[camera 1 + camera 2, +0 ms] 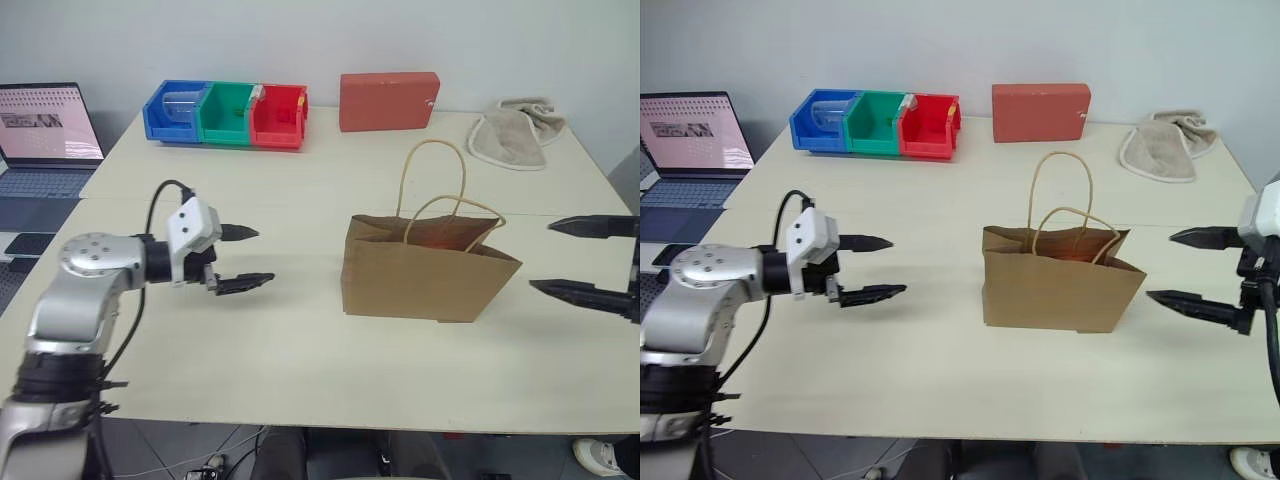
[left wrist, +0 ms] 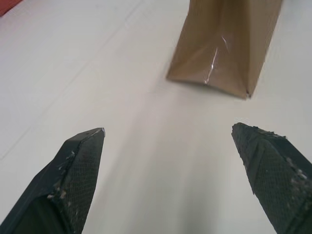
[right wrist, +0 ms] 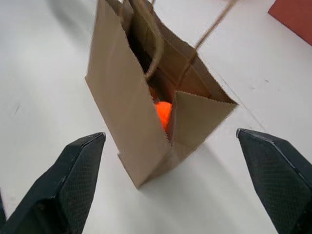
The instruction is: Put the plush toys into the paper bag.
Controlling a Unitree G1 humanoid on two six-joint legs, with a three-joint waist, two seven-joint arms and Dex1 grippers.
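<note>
On the cream table (image 1: pixel 300 380) a brown kraft paper bag (image 1: pixel 420 280) stands upright with something orange (image 3: pixel 163 112) inside, perhaps the carrot toy. The left gripper (image 1: pixel 245 258) and right gripper (image 1: pixel 575 258), one at each side of the bag, are wide open and empty.

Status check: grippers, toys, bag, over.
Left gripper open, empty; right gripper open, empty. Paper bag upright between them; something orange inside, other toy unseen. Nothing in the way.

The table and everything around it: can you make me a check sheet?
Surface: pale cream table, two tops joined.
Job's things: brown kraft paper bag upright mid-table; orange plush toy inside.
Clutter: blue, green and red plastic bins, red rectangular block, beige cloth towel along the far edge.
Grippers: left gripper and right gripper open, empty, either side of the bag.
Cables: black cable on left wrist.
Surroundings: open laptop, grey wall.
</note>
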